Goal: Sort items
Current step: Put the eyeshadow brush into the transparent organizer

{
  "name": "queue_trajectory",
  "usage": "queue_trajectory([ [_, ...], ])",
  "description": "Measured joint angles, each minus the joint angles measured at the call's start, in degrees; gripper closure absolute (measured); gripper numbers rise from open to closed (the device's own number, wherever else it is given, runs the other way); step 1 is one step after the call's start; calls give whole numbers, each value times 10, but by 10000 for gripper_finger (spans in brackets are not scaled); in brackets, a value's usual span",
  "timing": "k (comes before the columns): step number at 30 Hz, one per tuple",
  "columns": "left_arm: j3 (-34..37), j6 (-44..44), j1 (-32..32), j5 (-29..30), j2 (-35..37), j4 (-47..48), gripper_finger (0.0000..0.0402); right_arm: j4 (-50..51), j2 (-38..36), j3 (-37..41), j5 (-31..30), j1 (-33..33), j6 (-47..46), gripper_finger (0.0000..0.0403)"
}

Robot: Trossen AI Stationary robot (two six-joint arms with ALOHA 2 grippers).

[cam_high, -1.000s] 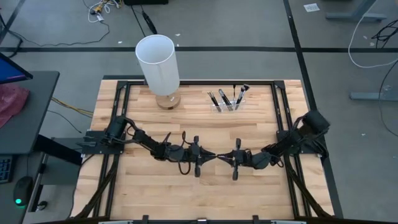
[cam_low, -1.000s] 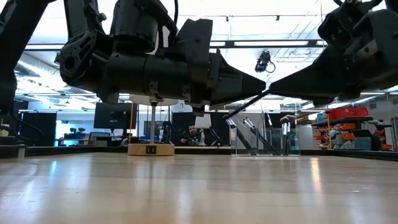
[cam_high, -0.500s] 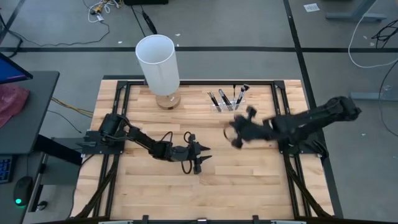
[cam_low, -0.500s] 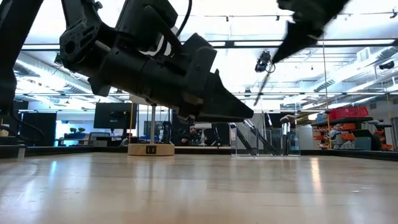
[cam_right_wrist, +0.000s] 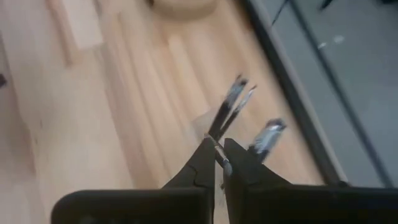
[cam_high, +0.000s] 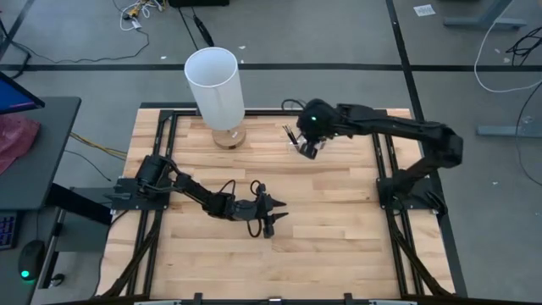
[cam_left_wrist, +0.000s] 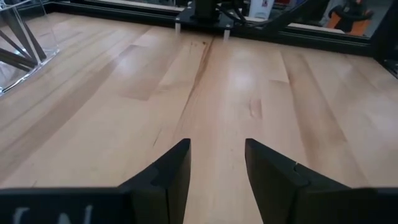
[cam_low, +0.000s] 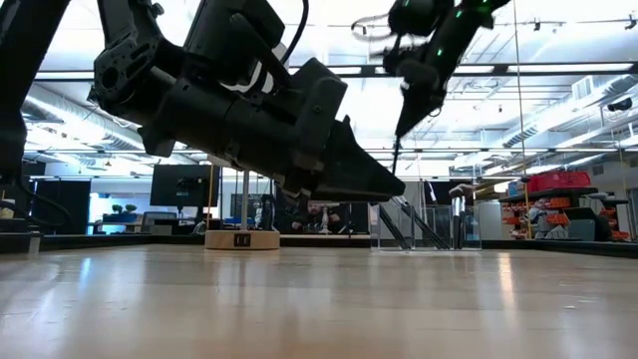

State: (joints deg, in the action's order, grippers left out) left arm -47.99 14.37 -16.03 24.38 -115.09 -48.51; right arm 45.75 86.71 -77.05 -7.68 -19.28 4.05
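My right gripper point(cam_high: 306, 149) hangs over the small clear holder point(cam_low: 424, 224) at the far middle of the table, shut on one thin dark item point(cam_low: 396, 160). Several more items stand slanted in the holder, with their tips point(cam_right_wrist: 231, 99) showing past my right fingers. In the high view my right gripper hides most of the holder. My left gripper point(cam_high: 276, 217) is low over the middle of the table. It is open, with only bare wood between its fingers point(cam_left_wrist: 168, 174). My right gripper pinches the thin item near its upper end point(cam_right_wrist: 219, 154) between its two fingertips. The fingers come from above, slanting down. The item hangs nearly upright below them, with its lower end point(cam_low: 395, 176) just above the holder's top.
A tall white cylinder point(cam_high: 216, 85) stands on a round wooden base point(cam_low: 242, 239) at the far left of the table. The black frame rails point(cam_high: 169, 152) run along both sides. The table's near half is open wood point(cam_high: 322, 246).
The two grippers met at the table's middle with the item between them. My left gripper opened, let go and tipped a little downward. My right gripper kept the item, rose and swung toward the far edge until it was over the holder, tipping to point steeply down.
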Motion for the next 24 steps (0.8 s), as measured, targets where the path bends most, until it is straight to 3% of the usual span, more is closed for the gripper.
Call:
queue_trajectory([
  [8, 0, 0, 1, 0, 0, 1, 248, 8, 68, -1, 14, -36, 24, 393],
  [24, 0, -2, 2, 0, 0, 0, 248, 6, 105, -2, 102, -105, 40, 390],
])
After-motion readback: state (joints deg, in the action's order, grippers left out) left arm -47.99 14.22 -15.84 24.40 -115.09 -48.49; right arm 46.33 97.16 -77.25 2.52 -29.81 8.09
